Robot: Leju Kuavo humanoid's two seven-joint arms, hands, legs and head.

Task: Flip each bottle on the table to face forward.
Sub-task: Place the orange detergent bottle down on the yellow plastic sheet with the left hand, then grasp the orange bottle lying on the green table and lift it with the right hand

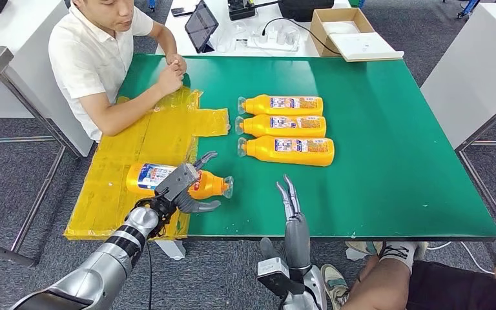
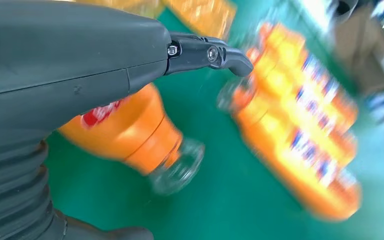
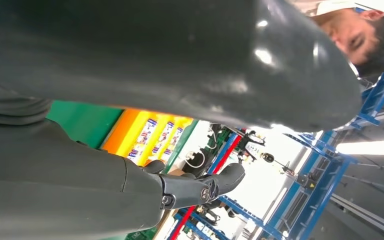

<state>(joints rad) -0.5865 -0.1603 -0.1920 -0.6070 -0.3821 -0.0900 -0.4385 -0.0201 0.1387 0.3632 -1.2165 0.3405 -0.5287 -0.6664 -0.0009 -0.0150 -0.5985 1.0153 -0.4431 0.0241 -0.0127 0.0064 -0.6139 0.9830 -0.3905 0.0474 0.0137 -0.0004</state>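
Table [image 1: 394, 168] (green), yellow sheet [image 1: 142, 148], grey carpet [image 1: 13, 187]

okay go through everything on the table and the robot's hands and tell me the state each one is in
Fourth bottle: lying on its side, half on the yellow sheet, not gripped.
Left hand: open, over the fourth bottle.
Right hand: empty, fingers straight, at the table's near edge.
Three bottles: lying in a row, labels up, caps left.
Cardboard box: open.
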